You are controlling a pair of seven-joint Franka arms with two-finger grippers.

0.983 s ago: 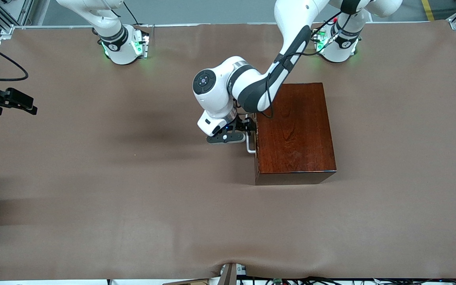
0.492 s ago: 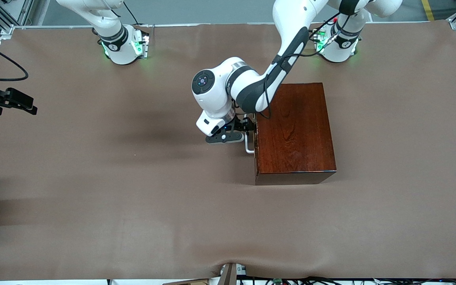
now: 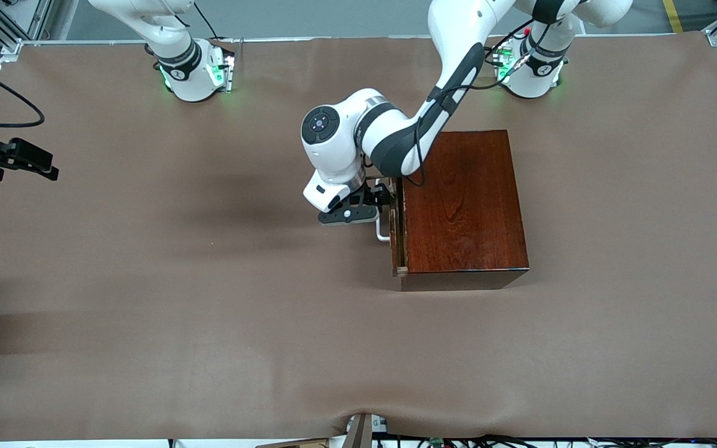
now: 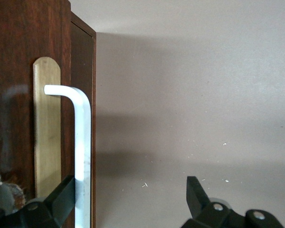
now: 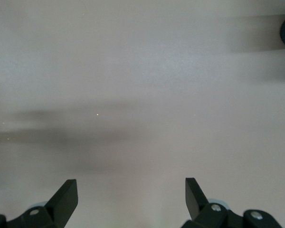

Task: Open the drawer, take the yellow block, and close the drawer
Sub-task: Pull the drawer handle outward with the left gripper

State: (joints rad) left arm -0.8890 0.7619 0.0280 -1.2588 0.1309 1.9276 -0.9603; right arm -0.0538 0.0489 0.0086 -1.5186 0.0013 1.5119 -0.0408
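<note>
One glossy reddish-brown wooden box is sitting near the left arm's end of the brown table, its drawer now slid slightly out toward the right arm's end, unlike a second ago. The left gripper, fingers spread, is hooking one finger against the drawer's white U-shaped bar handle, whose long axis is running along the drawer front; no writing is legible. The right gripper is waiting with its fingers apart above bare table.

Glossy reddish-brown drawer with white bar handle, slid slightly out of its box
</note>
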